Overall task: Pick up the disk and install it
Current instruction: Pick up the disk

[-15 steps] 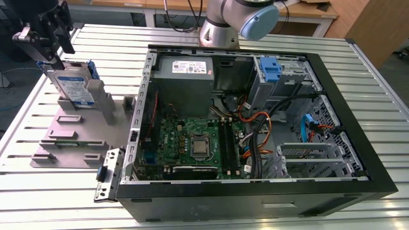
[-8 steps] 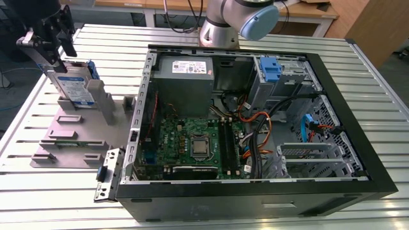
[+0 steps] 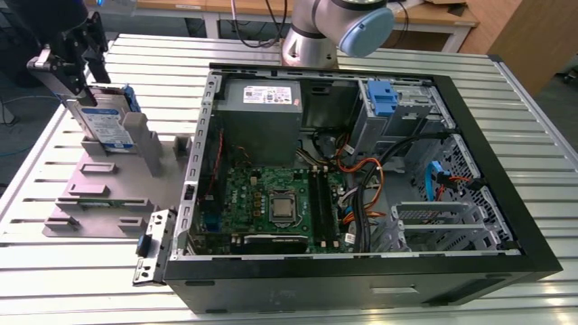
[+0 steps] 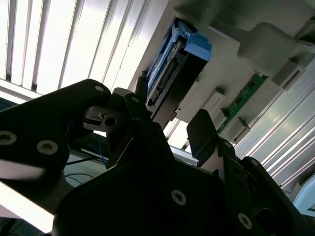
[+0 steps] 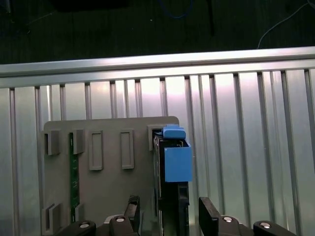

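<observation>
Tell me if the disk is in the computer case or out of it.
Out. The disk stands on edge in the grey holder on the table, beside the case, the open gripper straddling it.

Disk (image 3: 105,122) stands on edge in the grey holder (image 3: 113,193); holder posts flank its lower part, upper part exposed. Fingers (image 5: 134,206) straddle it, narrow gap each side. Computer case (image 3: 316,284) open-face up: blue bracket (image 3: 383,98) sits in the drive cage (image 3: 411,108), cable bundle (image 3: 366,166) crosses the space below it.
</observation>
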`<state>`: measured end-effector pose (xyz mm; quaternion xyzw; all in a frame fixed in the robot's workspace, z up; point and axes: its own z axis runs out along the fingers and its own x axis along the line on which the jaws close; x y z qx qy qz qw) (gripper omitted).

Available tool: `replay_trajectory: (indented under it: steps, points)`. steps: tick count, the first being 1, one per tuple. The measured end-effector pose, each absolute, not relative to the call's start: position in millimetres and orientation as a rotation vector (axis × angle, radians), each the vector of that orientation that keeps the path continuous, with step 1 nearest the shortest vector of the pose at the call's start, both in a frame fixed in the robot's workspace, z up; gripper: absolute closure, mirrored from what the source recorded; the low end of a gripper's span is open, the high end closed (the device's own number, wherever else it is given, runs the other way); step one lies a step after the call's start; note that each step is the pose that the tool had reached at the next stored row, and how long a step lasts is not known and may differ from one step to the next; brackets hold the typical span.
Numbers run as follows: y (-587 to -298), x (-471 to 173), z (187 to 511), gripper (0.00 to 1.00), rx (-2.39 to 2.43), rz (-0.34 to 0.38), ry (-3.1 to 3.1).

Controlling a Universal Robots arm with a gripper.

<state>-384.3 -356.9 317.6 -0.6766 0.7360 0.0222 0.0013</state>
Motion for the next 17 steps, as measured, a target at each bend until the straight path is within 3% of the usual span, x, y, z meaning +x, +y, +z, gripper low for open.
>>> replay_trajectory:
  steps: [17]
  points:
    - [-356.9, -385.1, 301.5, 0.41, -2.124, 0.067, 2.308]
